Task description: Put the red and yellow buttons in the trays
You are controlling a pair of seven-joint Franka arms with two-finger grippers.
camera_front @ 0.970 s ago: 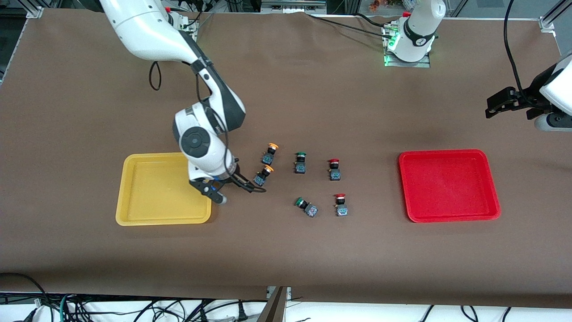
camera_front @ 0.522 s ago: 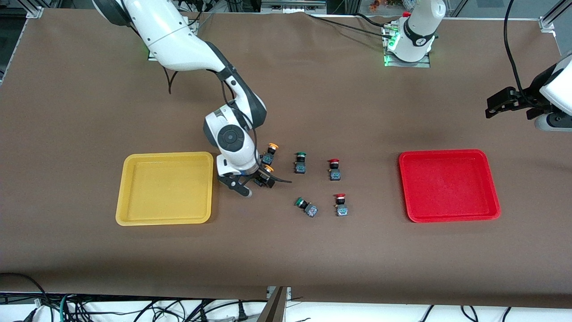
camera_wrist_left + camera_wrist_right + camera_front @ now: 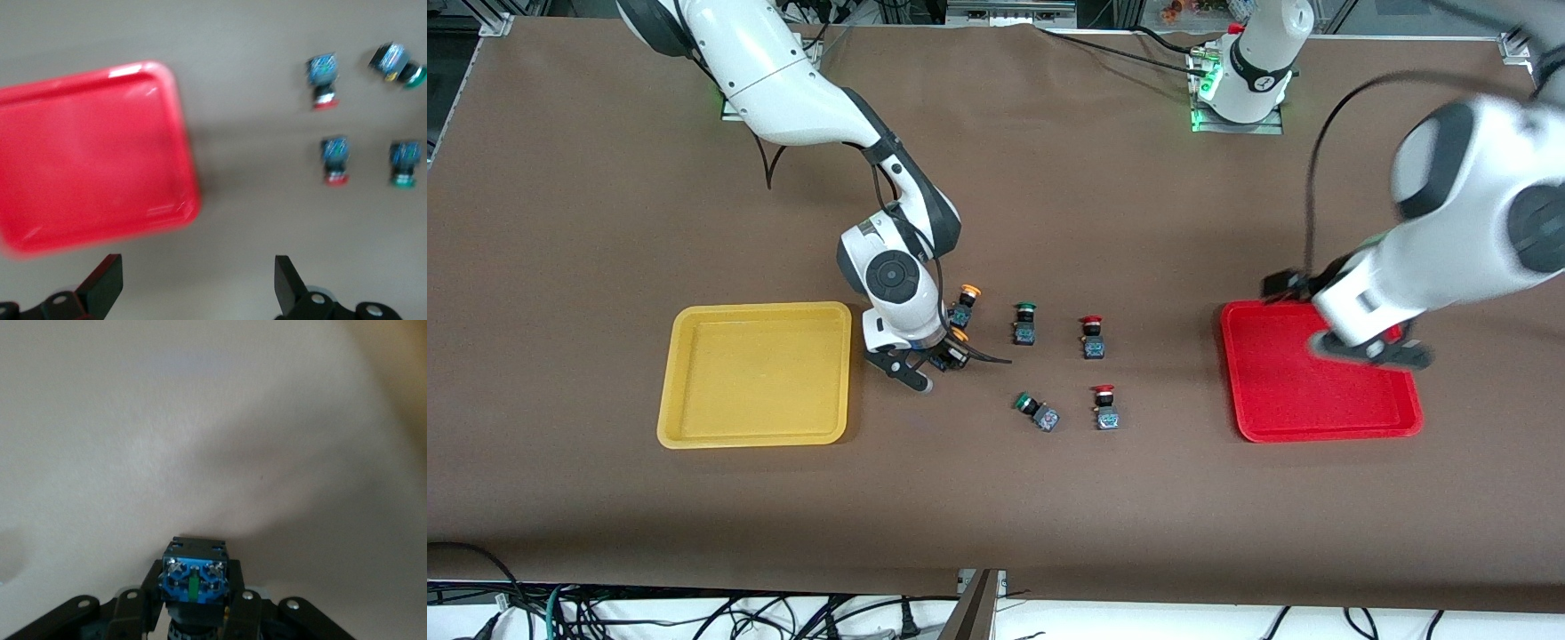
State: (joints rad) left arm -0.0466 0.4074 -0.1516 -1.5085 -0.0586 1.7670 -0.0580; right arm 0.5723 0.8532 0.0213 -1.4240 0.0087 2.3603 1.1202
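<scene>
My right gripper [image 3: 938,360] is shut on an orange-yellow-capped button [image 3: 954,345] next to the yellow tray [image 3: 694,382]. In the right wrist view the button's blue base [image 3: 193,580] sits between the fingers of that gripper [image 3: 193,608]. A second yellow button [image 3: 964,304] stands just farther from the camera. Two red-capped buttons [image 3: 1092,338] [image 3: 1105,407] stand mid-table, between the trays. My left gripper [image 3: 1369,351] is over the red tray [image 3: 1280,400], open and empty [image 3: 197,273]. The left wrist view shows the red tray [image 3: 87,160] and both red buttons [image 3: 323,80] [image 3: 335,159].
Two green-capped switches [image 3: 1024,323] [image 3: 1036,412] stand among the buttons; they also show in the left wrist view [image 3: 400,63] [image 3: 403,162]. Both trays hold nothing. Brown cloth covers the table.
My right gripper moved from the yellow tray's edge to the nearer yellow button and closed on it. My left arm swung in from the table's end to over the red tray.
</scene>
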